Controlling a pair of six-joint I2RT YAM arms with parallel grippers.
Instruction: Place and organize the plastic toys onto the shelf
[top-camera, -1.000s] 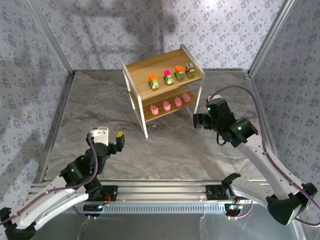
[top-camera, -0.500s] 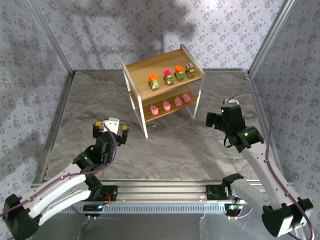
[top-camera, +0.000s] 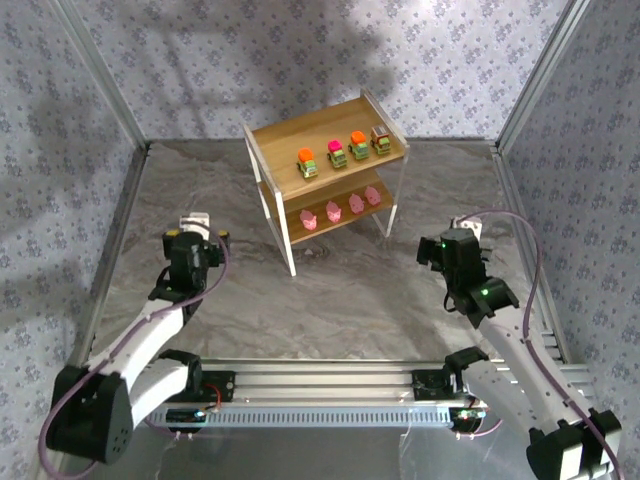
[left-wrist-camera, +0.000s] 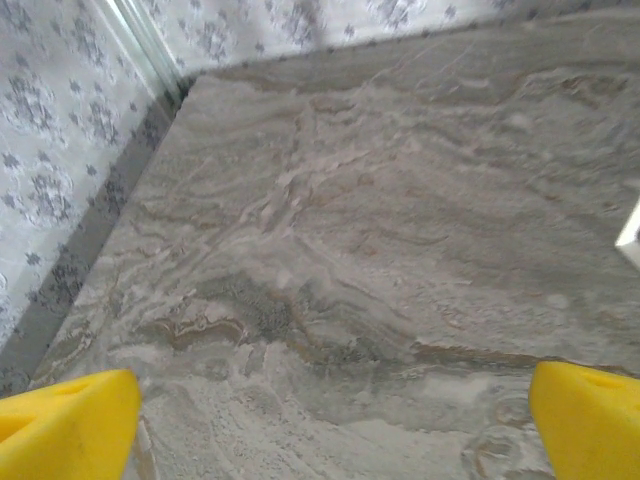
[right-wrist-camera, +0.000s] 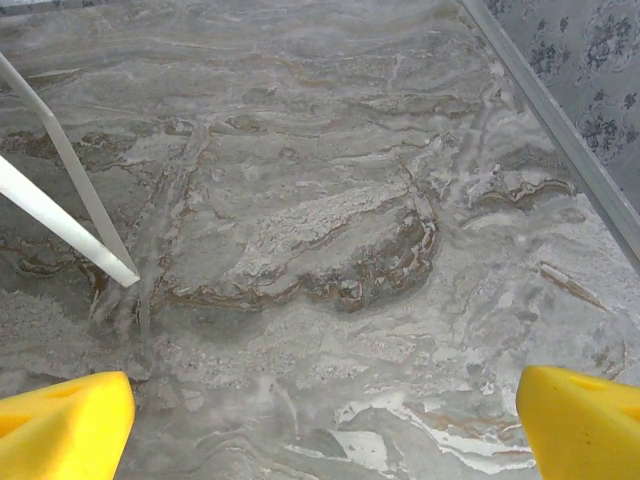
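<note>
Since a second ago the left arm (top-camera: 185, 265) has swung from beside the shelf's front leg out toward 11 o'clock, and the right arm (top-camera: 470, 275) has backed off from the shelf's right-hand leg toward 4 o'clock. Nothing on the shelf (top-camera: 280, 148) has moved in that time. It stands at 12 o'clock on the marbled worktop (top-camera: 350, 300). It carries eight toys in two rows. Four yellow-green trucks (top-camera: 337, 154) sit on the top tier: one with an orange top, one magenta, another orange and one brown, running toward the 3 o'clock end. Four pink figures (top-camera: 332, 210) line the lower tier in the same direction. From the left jaws the shelf lies at about 2 o'clock and well apart. From the right jaws it lies at about 10 o'clock, nearer but not touching. In the left wrist view the yellow pads (left-wrist-camera: 65, 420) sit at opposite bottom corners, so the left jaws stand wide open over bare worktop. The right jaws are spread just as wide with nothing between them, and in the right wrist view a white leg (right-wrist-camera: 70, 210) of the shelf slants across at 10 o'clock ahead of the pads.
</note>
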